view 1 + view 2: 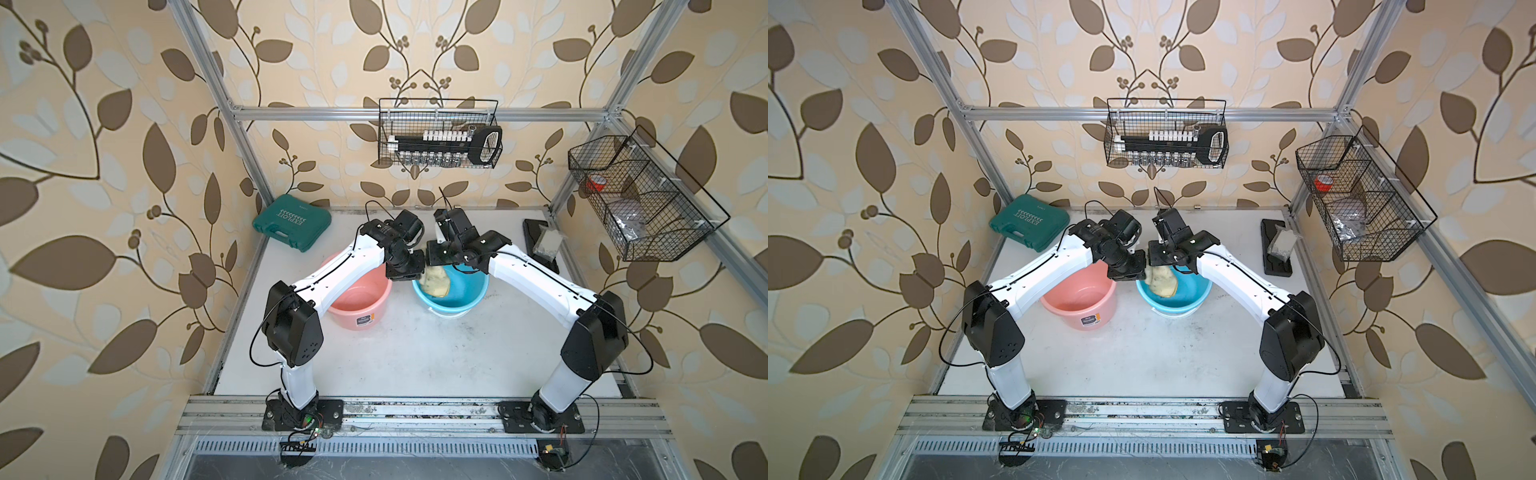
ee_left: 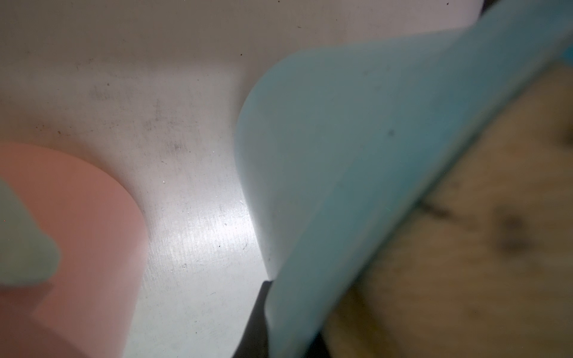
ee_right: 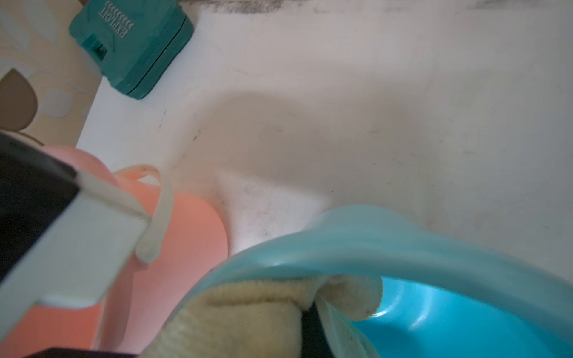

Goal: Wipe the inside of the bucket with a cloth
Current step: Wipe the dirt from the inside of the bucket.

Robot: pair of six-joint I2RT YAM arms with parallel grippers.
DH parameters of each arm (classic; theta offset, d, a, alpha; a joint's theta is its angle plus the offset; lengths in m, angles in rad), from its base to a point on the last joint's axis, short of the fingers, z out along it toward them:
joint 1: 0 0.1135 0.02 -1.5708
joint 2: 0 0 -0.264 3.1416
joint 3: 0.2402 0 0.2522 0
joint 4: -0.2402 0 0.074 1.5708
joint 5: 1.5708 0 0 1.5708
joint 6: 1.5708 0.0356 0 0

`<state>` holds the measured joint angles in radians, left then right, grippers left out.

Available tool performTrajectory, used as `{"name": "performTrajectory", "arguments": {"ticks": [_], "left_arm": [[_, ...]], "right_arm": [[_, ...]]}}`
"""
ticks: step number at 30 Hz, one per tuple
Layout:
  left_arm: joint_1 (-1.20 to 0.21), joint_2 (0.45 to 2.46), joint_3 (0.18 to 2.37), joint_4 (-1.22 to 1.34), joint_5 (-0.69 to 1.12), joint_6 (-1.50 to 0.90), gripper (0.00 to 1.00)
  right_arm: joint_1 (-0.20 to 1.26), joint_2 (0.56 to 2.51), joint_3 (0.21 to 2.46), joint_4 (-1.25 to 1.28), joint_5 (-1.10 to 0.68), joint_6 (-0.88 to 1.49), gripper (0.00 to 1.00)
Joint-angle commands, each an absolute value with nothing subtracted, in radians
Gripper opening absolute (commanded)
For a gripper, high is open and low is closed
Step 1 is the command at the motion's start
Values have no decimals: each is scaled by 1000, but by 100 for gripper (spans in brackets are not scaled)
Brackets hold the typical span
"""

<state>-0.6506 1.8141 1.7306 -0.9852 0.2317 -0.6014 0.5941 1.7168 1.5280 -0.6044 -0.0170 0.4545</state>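
The blue bucket [image 1: 461,300] [image 1: 1187,298] stands upright in the middle of the white table in both top views. The pale-yellow, speckled cloth [image 1: 434,285] [image 1: 1163,283] lies bunched against the inside of its left wall, just under the rim. My left gripper [image 1: 417,275] reaches over from the left and is shut on the bucket's left rim; in the left wrist view the blue rim [image 2: 356,223] runs through the gripper [image 2: 290,313], with the cloth [image 2: 465,248] on its inner side. My right gripper [image 3: 310,322] is at about the height of the bucket's rim, shut on the cloth [image 3: 248,316].
A pink bucket [image 1: 360,308] stands close to the left of the blue one, under my left forearm. A green tool case [image 1: 293,222] lies at the back left and a black tray with a clear bag [image 1: 542,245] at the back right. Wire baskets [image 1: 440,133] [image 1: 640,199] hang on the walls.
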Motion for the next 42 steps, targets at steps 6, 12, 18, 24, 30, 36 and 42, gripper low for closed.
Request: {"name": "performTrajectory", "arguments": {"ticks": [6,12,18,24,30,36,42], "left_arm": [[-666,1782,1789,-968,322,-579,0],[-666,1766,1754,-960,324,-589,0],[-659,1753,1757,-989,264,-583,0],[-639,1778,1803,-1037,205,-588,0],[-629,1804,1832,-1047,196,-587,0],[-630,1809,1832,-1024,252,-589,0],[-629,1794,1800,-1007,293,-584,0]], "right_arm": [[576,1725,1496,-515,-454,377,0],[513,1724,1490,-492,-212,495,0],[508,1701,1519,-610,121,539,0],[519,1600,1417,-663,385,588,0],[536,1451,1271,-627,530,652,0],[540,1551,1364,-673,499,650,0],[549,1681,1466,-606,370,673,0]]}}
